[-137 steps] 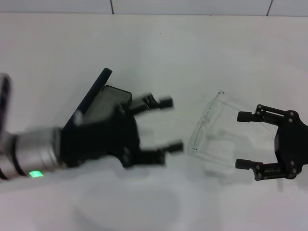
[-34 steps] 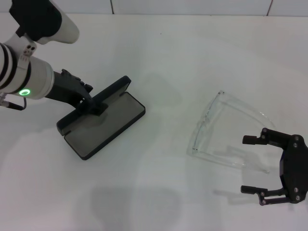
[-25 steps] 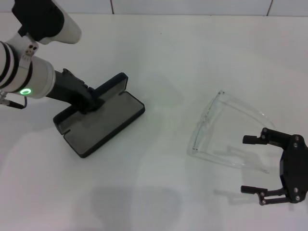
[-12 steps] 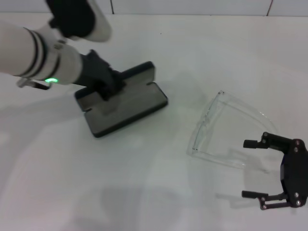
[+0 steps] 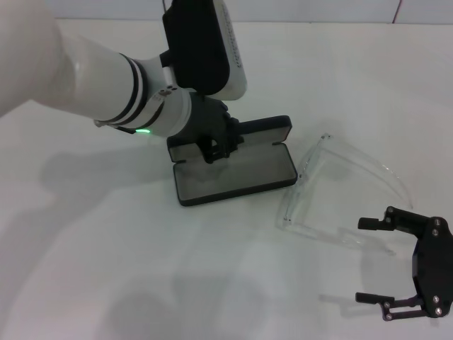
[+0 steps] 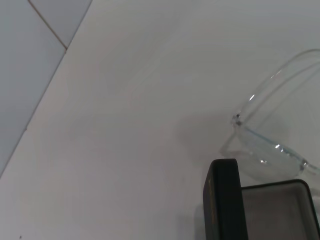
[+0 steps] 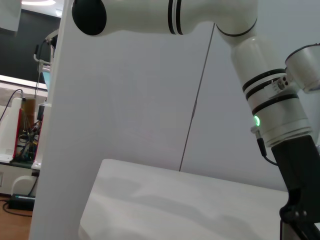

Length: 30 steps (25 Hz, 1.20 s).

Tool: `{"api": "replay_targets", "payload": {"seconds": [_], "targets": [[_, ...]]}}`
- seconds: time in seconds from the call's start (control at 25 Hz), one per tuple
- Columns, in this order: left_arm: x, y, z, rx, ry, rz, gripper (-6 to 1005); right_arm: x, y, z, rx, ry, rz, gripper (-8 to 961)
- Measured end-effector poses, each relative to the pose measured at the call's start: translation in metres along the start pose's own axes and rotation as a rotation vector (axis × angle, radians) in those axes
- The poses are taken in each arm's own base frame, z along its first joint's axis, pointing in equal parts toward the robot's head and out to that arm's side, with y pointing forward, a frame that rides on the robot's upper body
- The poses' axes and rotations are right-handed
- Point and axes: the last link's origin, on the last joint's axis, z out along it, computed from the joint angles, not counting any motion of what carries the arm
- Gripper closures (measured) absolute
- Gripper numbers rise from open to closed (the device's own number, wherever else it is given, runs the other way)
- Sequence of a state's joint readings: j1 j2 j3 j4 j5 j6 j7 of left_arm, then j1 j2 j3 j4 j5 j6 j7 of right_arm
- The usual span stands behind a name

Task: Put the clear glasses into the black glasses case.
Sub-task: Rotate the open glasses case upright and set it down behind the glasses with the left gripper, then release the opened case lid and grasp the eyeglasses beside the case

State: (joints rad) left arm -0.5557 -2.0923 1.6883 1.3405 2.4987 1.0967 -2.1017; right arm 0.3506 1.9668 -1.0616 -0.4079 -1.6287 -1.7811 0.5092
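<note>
The black glasses case (image 5: 241, 173) lies open at the table's middle, grey lining up and lid (image 5: 263, 127) raised along its far side. My left gripper (image 5: 216, 146) is shut on the case at its far left part, near the hinge. The clear glasses (image 5: 300, 181) lie just right of the case, with the lens almost touching the case's right end. In the left wrist view the case's edge (image 6: 223, 200) and the clear glasses (image 6: 270, 145) sit close together. My right gripper (image 5: 362, 261) hovers open at the front right, nearer than the glasses' arms and holding nothing.
The white table (image 5: 233, 283) spreads all round, with a tiled wall (image 5: 283, 8) along its far edge. My left arm (image 5: 92, 78) reaches in from the far left over the table. The right wrist view shows that arm (image 7: 270, 115), the table surface and the room behind.
My left gripper has dragged the open case rightwards across the table, from the left side to right beside the glasses. The right gripper has drawn back slightly toward the front.
</note>
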Motion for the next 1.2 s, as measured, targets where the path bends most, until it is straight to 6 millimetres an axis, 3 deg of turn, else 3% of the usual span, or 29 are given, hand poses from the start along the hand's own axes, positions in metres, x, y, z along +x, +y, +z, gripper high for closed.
{"api": "replay_targets", "payload": {"seconds": [0.44,0.76,0.92,1.2], "targets": [[0.007,0.006,0.000,-0.028,0.000,0.025,788,0.003,0.003,-0.002,0.014,0.008,0.006,83],[0.010,0.010,-0.015,-0.008,0.045,0.014,551,0.001,0.000,-0.002,0.046,-0.001,0.016,84],[0.014,0.016,-0.029,-0.003,0.148,-0.032,490,-0.006,-0.014,-0.005,0.064,-0.006,0.003,84],[0.004,0.028,-0.056,0.016,0.379,-0.198,489,-0.044,-0.065,0.003,-0.052,0.135,-0.125,85]]}}
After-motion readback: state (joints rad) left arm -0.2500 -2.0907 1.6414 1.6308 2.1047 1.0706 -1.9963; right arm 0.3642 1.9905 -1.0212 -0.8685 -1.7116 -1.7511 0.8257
